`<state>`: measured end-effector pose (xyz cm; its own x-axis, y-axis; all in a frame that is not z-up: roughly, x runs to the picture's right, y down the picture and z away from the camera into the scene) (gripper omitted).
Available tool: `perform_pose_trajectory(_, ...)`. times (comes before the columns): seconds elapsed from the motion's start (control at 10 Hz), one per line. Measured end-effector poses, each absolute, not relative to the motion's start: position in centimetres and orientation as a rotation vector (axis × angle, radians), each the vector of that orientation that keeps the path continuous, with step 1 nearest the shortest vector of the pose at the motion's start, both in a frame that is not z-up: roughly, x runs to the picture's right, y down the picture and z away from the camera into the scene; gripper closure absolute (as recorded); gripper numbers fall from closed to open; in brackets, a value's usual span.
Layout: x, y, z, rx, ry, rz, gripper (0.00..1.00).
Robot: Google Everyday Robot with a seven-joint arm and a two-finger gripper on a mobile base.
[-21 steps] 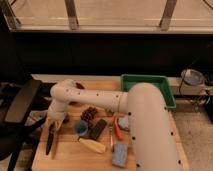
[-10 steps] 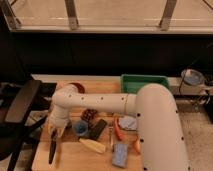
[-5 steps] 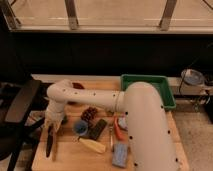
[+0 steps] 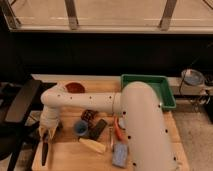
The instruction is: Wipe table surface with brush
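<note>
My gripper (image 4: 47, 134) hangs low over the left side of the table surface (image 4: 75, 157), at the end of the white arm that reaches across from the right. It is shut on the brush (image 4: 45, 151). The brush is a long, slender black stick that runs from the fingers down toward the table's near left corner, with its lower end on or just above the wood. The top of the brush is hidden inside the gripper.
A red bowl (image 4: 75, 87) sits at the back and a green tray (image 4: 150, 86) at the back right. Mid-table lie a blue cup (image 4: 80, 127), a dark block (image 4: 98, 129), a yellow object (image 4: 93, 145), a red-orange handled tool (image 4: 119, 131) and a blue sponge (image 4: 120, 154). A black chair (image 4: 22, 102) stands to the left.
The gripper and the brush have shifted a little leftward, then toward the table's near edge. The grip on the brush is unchanged. The other objects have not moved.
</note>
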<state>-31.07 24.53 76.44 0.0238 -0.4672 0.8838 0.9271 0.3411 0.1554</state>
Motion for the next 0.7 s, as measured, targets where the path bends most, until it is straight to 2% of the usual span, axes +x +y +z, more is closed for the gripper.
perform_pose_trajectory(0.4,-25.5,25.2,76.7,-0.605,-1.005,-1.072,1.0)
perform_pose_trajectory(0.7,-24.0,22.5,78.9,-0.601,-0.966,-1.032,1.0)
